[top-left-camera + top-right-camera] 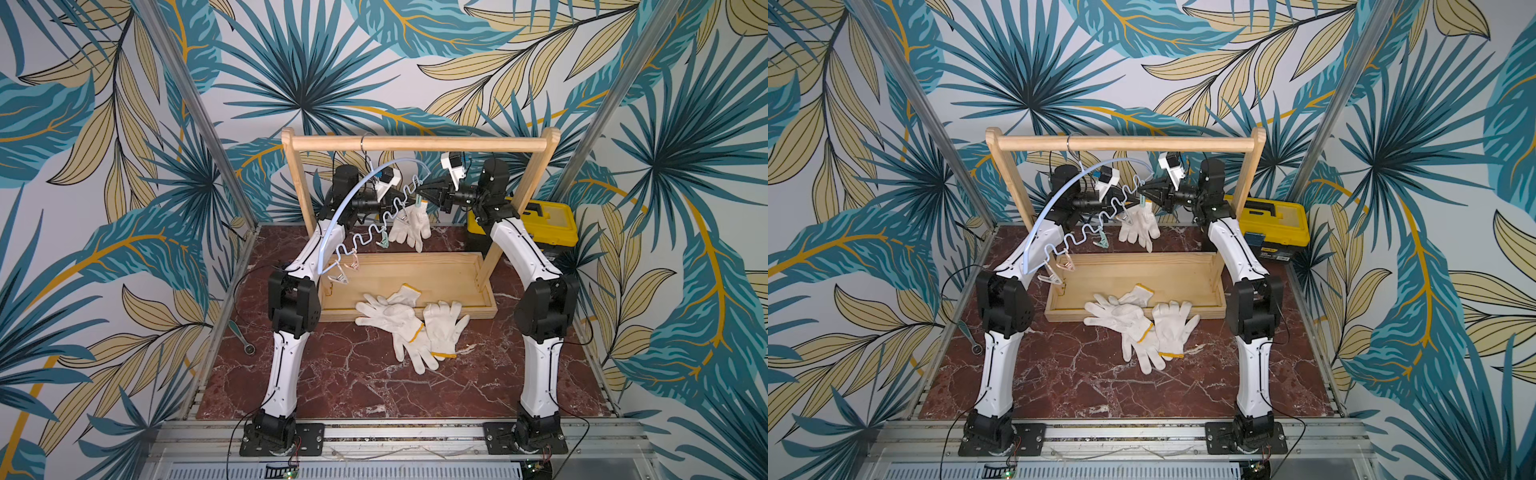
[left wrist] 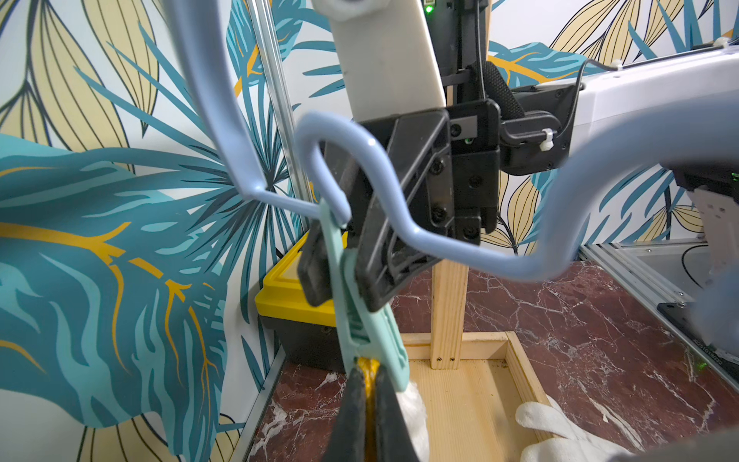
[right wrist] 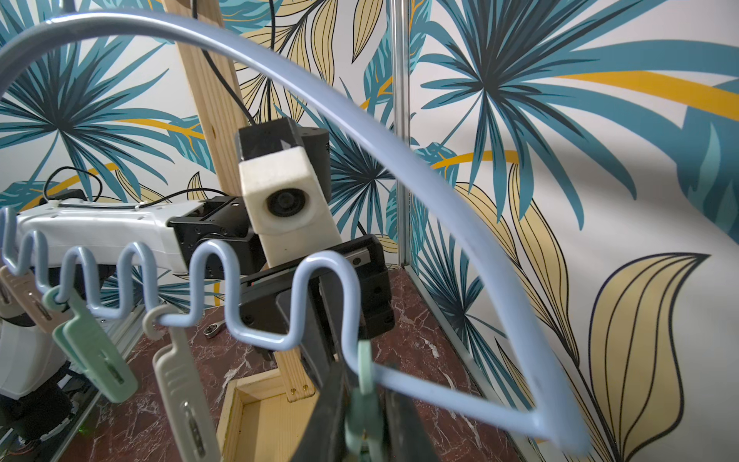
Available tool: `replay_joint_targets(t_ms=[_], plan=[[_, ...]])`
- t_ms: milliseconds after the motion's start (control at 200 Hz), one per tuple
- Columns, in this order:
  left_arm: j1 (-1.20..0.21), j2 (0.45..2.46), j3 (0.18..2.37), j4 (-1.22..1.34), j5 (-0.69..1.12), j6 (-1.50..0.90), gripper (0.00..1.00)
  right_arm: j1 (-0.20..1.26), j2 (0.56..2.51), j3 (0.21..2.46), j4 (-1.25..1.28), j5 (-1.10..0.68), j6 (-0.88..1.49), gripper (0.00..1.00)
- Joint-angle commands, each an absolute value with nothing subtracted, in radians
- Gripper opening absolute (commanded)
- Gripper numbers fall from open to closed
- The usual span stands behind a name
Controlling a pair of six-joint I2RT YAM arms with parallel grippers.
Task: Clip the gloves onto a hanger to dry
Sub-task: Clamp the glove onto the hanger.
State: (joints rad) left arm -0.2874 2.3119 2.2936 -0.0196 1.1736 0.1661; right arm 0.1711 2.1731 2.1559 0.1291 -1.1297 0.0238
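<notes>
The pale-blue hanger (image 1: 352, 192) hangs tilted from the wooden rail by its metal hook. One white glove (image 1: 409, 226) dangles under a mint clip (image 1: 417, 203) near the hanger's high end. My left gripper (image 2: 370, 394) is shut on that glove's yellow cuff (image 2: 368, 370), just below the clip. From the other side my right gripper (image 3: 362, 416) is shut on the mint clip (image 3: 363, 404), its fingers (image 2: 316, 276) pressing the clip's handles. Three more gloves (image 1: 401, 322) lie overlapping on the table in front of the rack's tray.
The wooden rack (image 1: 415, 145) stands on a shallow wooden tray (image 1: 449, 309). Spare clips, mint (image 1: 384, 241), pinkish (image 1: 354, 262) and white (image 1: 338, 278), dangle lower on the hanger. A yellow toolbox (image 1: 544, 226) sits at the back right. A ratchet wrench (image 1: 245, 338) lies at the left.
</notes>
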Motion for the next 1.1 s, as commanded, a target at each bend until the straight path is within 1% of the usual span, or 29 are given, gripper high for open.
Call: replay_joint_targets(t_ms=[0,80,165,205,270,370,446,621,711,751,786,916,1091], plan=[[-0.29,2.292,2.336,-0.011,1.2,0.153,0.0,0.176,2.132,2.135,0.112,-1.117,-0.005,0.07],[-0.29,2.29,2.336,-0.011,1.194,0.153,0.0,0.176,2.13,2.133,0.103,-1.117,-0.008,0.08],[-0.29,2.287,2.341,-0.011,1.194,0.152,0.0,0.176,2.129,2.131,0.098,-1.115,-0.01,0.14],[-0.292,2.287,2.342,-0.011,1.195,0.152,0.0,0.177,2.127,2.127,0.096,-1.114,-0.013,0.18],[-0.292,2.287,2.342,-0.011,1.199,0.15,0.0,0.176,2.121,2.118,0.095,-1.105,-0.018,0.3],[-0.292,2.283,2.341,-0.011,1.203,0.149,0.0,0.176,2.115,2.112,0.096,-1.096,-0.022,0.41],[-0.292,2.281,2.338,-0.011,1.201,0.149,0.0,0.176,2.11,2.106,0.096,-1.085,-0.026,0.49],[-0.292,2.272,2.321,-0.011,1.182,0.154,0.0,0.176,2.063,2.03,0.126,-1.022,-0.05,0.61],[-0.292,2.261,2.294,-0.011,1.145,0.159,0.18,0.176,2.03,1.982,0.13,-0.988,-0.062,0.65],[-0.292,2.252,2.277,-0.011,1.125,0.165,0.25,0.176,2.012,1.951,0.142,-0.969,-0.063,0.66],[-0.292,2.246,2.26,-0.011,1.104,0.172,0.29,0.176,1.996,1.92,0.157,-0.953,-0.063,0.68],[-0.292,2.223,2.205,-0.011,1.015,0.192,0.38,0.177,1.925,1.806,0.192,-0.879,-0.072,0.69],[-0.292,2.203,2.164,-0.011,0.875,0.191,0.43,0.181,1.819,1.656,0.212,-0.795,-0.08,0.72]])
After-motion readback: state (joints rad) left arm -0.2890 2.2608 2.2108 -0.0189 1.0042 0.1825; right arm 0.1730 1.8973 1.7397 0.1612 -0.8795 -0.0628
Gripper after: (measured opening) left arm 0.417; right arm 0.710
